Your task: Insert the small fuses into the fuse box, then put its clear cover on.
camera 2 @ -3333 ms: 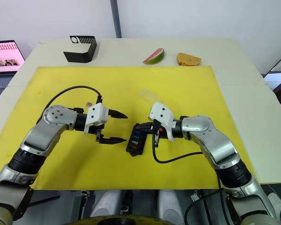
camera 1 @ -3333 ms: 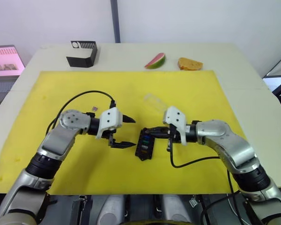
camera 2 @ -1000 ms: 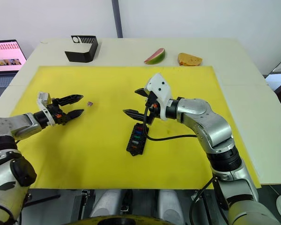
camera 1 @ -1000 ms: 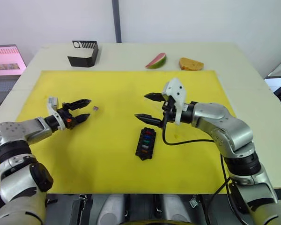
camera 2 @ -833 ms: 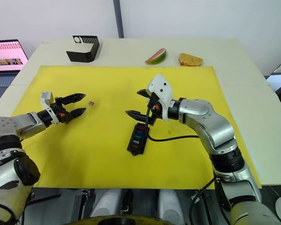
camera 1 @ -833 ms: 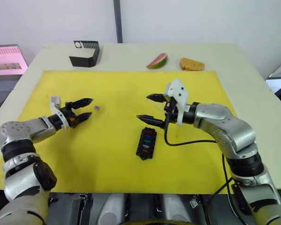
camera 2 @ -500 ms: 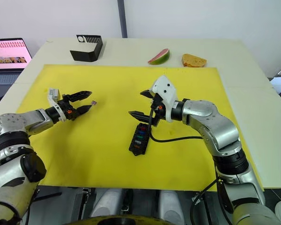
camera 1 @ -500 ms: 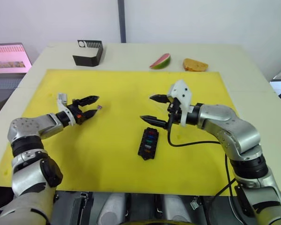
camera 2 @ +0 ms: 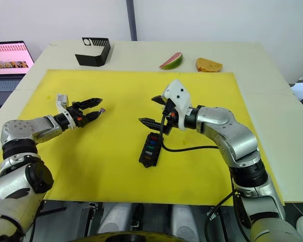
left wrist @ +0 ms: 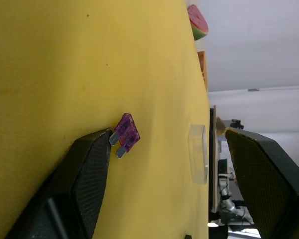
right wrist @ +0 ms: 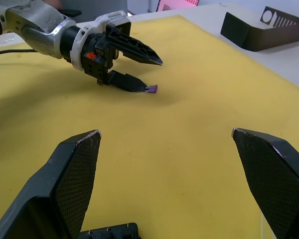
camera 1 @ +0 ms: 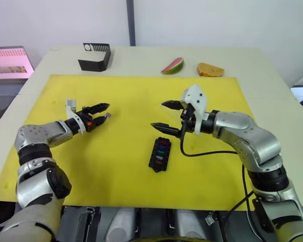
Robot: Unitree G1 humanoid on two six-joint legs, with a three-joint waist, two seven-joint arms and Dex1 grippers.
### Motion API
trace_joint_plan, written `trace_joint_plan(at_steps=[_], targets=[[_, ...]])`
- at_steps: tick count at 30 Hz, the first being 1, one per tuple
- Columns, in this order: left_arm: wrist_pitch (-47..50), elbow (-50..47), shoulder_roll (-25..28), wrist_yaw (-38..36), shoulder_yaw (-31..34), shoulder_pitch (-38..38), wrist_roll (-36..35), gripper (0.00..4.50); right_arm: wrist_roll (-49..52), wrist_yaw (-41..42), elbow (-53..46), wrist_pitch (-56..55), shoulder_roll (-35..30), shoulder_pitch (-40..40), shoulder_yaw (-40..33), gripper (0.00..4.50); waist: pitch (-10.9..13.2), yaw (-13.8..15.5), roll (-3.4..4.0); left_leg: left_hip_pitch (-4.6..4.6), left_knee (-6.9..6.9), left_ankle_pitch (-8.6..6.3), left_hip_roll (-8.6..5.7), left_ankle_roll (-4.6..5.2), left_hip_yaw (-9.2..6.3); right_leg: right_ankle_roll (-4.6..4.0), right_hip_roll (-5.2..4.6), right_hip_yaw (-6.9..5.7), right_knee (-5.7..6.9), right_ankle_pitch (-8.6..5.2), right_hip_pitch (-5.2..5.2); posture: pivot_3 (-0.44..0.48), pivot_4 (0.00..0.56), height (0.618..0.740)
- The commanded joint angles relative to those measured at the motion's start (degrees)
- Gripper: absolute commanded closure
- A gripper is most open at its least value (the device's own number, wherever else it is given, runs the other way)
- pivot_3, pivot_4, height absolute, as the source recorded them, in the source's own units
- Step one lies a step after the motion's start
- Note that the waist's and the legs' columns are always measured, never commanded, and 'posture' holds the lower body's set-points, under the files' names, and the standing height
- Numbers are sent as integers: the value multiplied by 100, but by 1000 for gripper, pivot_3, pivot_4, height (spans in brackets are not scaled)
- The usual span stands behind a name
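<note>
Your left hand is spread, one fingertip just touching the purple fuse on the yellow mat toward the table's left edge. Centre both fingers on the fuse's plastic body, not its metal legs, and close gently so it doesn't skid. It's a tiny translucent purple chip lying flat. Your right hand hangs spread above the fuse box, mid-mat, several coloured fuses already seated.

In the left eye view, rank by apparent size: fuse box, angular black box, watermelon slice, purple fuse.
1. Angular black box, though it sits farthest back
2. Fuse box, close in size
3. Watermelon slice
4. Purple fuse, a speck by the left gripper
</note>
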Motion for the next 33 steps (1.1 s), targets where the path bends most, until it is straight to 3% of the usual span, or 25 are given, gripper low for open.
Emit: trace_joint_plan(at_steps=[1, 4, 6, 8, 12, 17, 20, 25, 28, 32, 33], targets=[[51, 24, -18, -176, -351, 150, 177, 825, 53, -30, -104, -52, 56, -110, -149, 0, 0, -1, 0, 0, 0, 0, 0, 0, 0, 0, 0, 0, 0, 0, 0, 0, 150, 740], [3, 26, -7, -313, -399, 159, 188, 825, 32, -28, -94, -67, 60, -128, -135, 0, 0, -3, 0, 0, 0, 0, 0, 0, 0, 0, 1, 0, 0, 0, -1, 0, 150, 740], [-121, 39, -6, -359, -394, 157, 229, 1417, 35, -16, -116, -63, 45, -116, -145, 0, 0, -4, 0, 0, 0, 0, 0, 0, 0, 0, 1, 0, 0, 0, -1, 0, 150, 740], [-186, 57, 27, -385, -483, 168, 333, 2243, 43, -1, -145, -55, 25, -96, -152, 0, 0, -12, 0, 0, 0, 0, 0, 0, 0, 0, 1, 0, 0, 0, -1, 0, 150, 740], [-302, -131, 46, -376, -596, 167, 418, 4403, 17, 90, -185, -60, -77, -20, -113, 0, 0, -32, 0, 0, -1, 0, 1, 0, 0, 0, 1, 0, -1, 0, -2, 0, 150, 740], [300, -1424, -278, -170, -453, 189, -96, 4463, 51, 88, -216, -43, -92, 23, -140, 0, 1, -56, -2, -2, -2, 0, 2, -1, -1, 0, 1, 1, 0, 0, -4, 0, 150, 740], [890, -2227, -420, 119, -59, 176, -521, 4463, 131, -21, -226, 148, -85, 68, -236, 0, 3, -65, -5, -9, -1, -1, 2, 1, -2, 0, 1, 1, -4, 0, -7, 0, 150, 740], [1048, -2831, -278, 161, -103, 484, -575, 4463, 179, -44, -212, 217, -131, 154, -307, 0, 3, -193, -4, -8, -8, 0, 5, -1, -3, 0, 4, 1, -5, 0, -11, 0, 150, 740], [658, -2780, -152, 68, -172, 666, -424, 4463, 196, -63, -227, 218, -95, 147, -322, 0, 3, -272, -4, -4, -16, 4, 10, -9, -4, 0, 10, 1, -5, 0, -13, 0, 150, 740], [92, -1935, -72, 182, -7, 494, -200, 4463, 100, -106, -153, 110, -42, 72, -283, 0, 3, -264, -4, -5, -15, 5, 12, -10, -4, -1, 12, 1, -7, 0, -12, 0, 150, 740], [-32, -1747, -26, 114, -67, 457, -138, 4223, 75, -122, -133, 87, -31, 52, -275, 0, 3, -264, -4, -5, -14, 5, 12, -10, -4, -1, 12, 1, -8, 0, -12, 0, 150, 740]])
